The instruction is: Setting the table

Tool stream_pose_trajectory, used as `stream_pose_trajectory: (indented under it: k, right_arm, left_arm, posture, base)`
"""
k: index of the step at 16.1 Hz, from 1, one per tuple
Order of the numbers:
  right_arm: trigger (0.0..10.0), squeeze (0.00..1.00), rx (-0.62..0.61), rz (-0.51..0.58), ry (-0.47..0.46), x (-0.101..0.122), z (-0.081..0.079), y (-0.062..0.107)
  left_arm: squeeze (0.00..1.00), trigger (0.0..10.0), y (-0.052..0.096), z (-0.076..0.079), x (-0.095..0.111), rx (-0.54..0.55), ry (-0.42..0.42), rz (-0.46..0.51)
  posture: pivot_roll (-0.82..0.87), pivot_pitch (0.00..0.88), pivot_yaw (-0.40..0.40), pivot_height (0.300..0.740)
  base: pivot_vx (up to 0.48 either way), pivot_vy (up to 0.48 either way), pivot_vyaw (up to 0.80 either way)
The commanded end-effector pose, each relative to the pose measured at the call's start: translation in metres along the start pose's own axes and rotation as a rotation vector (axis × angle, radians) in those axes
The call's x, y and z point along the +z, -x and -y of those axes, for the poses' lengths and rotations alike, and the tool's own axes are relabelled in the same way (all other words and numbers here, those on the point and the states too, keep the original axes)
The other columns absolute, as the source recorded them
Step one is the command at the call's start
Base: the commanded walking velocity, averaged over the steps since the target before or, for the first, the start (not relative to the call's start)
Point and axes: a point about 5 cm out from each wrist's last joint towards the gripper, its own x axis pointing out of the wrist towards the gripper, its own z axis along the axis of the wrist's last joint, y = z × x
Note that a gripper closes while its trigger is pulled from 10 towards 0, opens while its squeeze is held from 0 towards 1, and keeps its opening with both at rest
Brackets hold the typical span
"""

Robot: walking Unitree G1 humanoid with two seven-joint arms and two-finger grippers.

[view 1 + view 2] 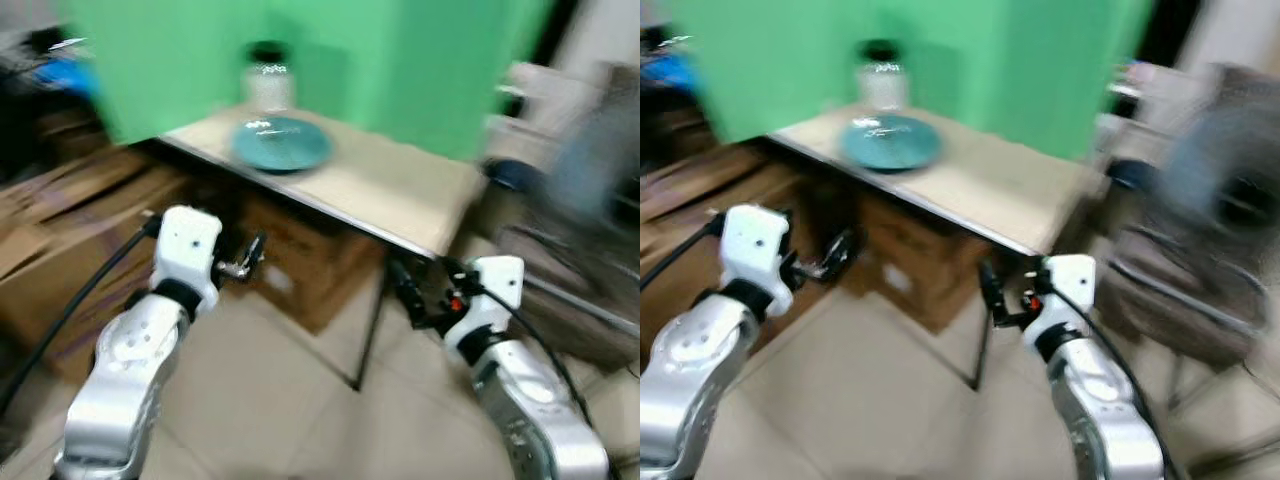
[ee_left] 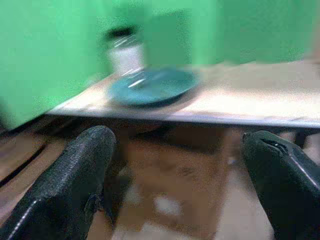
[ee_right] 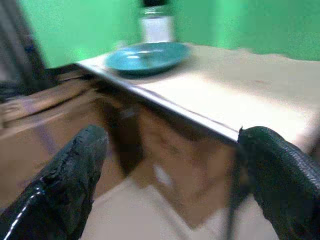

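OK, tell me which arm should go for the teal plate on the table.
Probably left. The teal plate lies at the table's left end, ahead of the left claw. The right claw hangs open in front of the near corner, farther away.

bright even light, heavy motion blur

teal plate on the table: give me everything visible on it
The teal plate is round, shallow and glossy, likely glazed ceramic, with glare on its surface. It lies flat, upright, near the far left corner of the beige table, just in front of a clear jar with a dark lid. Blur hides any contents. Neither gripper touches it.
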Motion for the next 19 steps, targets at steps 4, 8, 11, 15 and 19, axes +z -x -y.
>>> stream_pose_trajectory:
  k: [4,8,11,15,19]
  right_arm:
    - [10.0,1.00,-0.043,0.056,-0.005,0.0080,0.0027,-0.0014]
    - [10.0,1.00,-0.059,0.067,0.005,0.0097,0.0048,-0.0005]
    - [10.0,1.00,-0.062,0.067,0.003,0.0094,0.0048,-0.0006]
    - [10.0,1.00,-0.055,0.064,0.003,0.0093,0.0040,-0.0015]
    - [10.0,1.00,-0.038,0.059,0.000,0.0092,0.0014,-0.0023]
  left_arm:
    - [0.00,10.0,-0.0006,-0.0020,0.0041,-0.009,-0.001,0.024]
    - [0.00,10.0,-0.0021,-0.0025,0.0036,-0.018,-0.005,0.023]
    - [0.00,10.0,-0.0027,-0.0021,0.0043,-0.017,-0.006,0.026]
    - [0.00,10.0,-0.0021,-0.0016,0.0040,-0.016,-0.009,0.026]
    - [0.00,10.0,-0.0013,-0.0024,0.0031,-0.018,-0.013,0.023]
  posture:
    - [0.11,0.000,-0.046,0.740]
    - [0.10,0.000,-0.032,0.740]
    - [0.10,0.000,-0.035,0.740]
    - [0.10,0.000,-0.038,0.740]
    - [0.10,0.000,-0.041,0.740]
  base:
    - [0.324,0.000,0.20]
    - [0.343,0.000,0.00]
    - [0.368,0.000,0.00]
    - [0.369,0.000,0.00]
    - [0.368,0.000,0.19]
